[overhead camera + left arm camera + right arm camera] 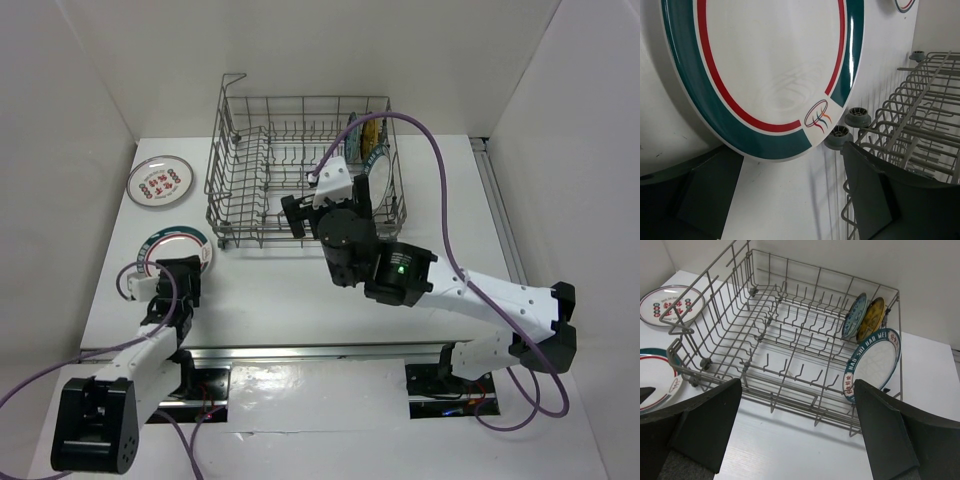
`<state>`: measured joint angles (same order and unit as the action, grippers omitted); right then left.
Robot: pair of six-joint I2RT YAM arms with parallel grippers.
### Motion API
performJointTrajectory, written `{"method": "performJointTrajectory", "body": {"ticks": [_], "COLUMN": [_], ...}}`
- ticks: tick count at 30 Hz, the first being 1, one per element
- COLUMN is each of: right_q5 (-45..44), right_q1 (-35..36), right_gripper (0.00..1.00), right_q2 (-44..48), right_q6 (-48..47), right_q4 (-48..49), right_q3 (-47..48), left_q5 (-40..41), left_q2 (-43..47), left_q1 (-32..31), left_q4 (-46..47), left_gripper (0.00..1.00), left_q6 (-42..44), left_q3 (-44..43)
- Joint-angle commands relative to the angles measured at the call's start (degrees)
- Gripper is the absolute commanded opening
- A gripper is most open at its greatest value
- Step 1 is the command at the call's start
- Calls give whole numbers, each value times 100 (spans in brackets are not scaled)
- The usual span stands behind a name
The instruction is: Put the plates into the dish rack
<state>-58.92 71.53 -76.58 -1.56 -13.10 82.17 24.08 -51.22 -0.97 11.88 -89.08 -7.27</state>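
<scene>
The grey wire dish rack (214, 165) stands at the back of the table. At its right end three plates stand on edge: a teal-blue patterned one (855, 315), a yellow one (871, 317) and a white one with a dark blue lettered rim (875, 362). Two plates lie flat to the rack's left: white with red marks (160, 181) and white with a teal rim (178, 243). My left gripper (178, 270) is open at the near edge of the teal-rimmed plate (775, 65), holding nothing. My right gripper (795, 435) is open and empty in front of the rack (820, 271).
White walls close in the table on the left, back and right. The rack's wheels (858, 118) and wire side (920, 115) lie just right of my left gripper. A purple cable (440, 180) arcs over the rack's right end.
</scene>
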Motion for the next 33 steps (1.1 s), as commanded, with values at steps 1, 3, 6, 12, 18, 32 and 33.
{"method": "performJointTrajectory", "body": {"ticks": [1,3,6,12,18,32,33], "right_q5": [-6,-6,56,108,108,161,161], "right_q1": [72,72,72,194,247,248,248], "right_gripper": [100,100,100,100,100,100,100], "right_q2": [195,196,257,424,477,688,688], "right_q6": [-28,-28,-28,-28,-28,-28,-89], "right_q4": [203,264,325,457,510,563,563], "right_q3": [-131,-131,-184,-289,-342,-448,-500], "left_q5": [-578,-632,-632,-685,-623,-677,-676], "left_q2": [-239,-292,-292,-125,270,-371,-371], "left_q1": [194,255,308,360,361,580,581], "left_q4": [-379,-379,-432,-661,-871,-968,-968], "left_gripper": [92,88,73,49,35,27,27], "left_q6": [303,303,303,303,303,137,136], "left_q3": [32,-20,-20,-20,32,-222,-222]}}
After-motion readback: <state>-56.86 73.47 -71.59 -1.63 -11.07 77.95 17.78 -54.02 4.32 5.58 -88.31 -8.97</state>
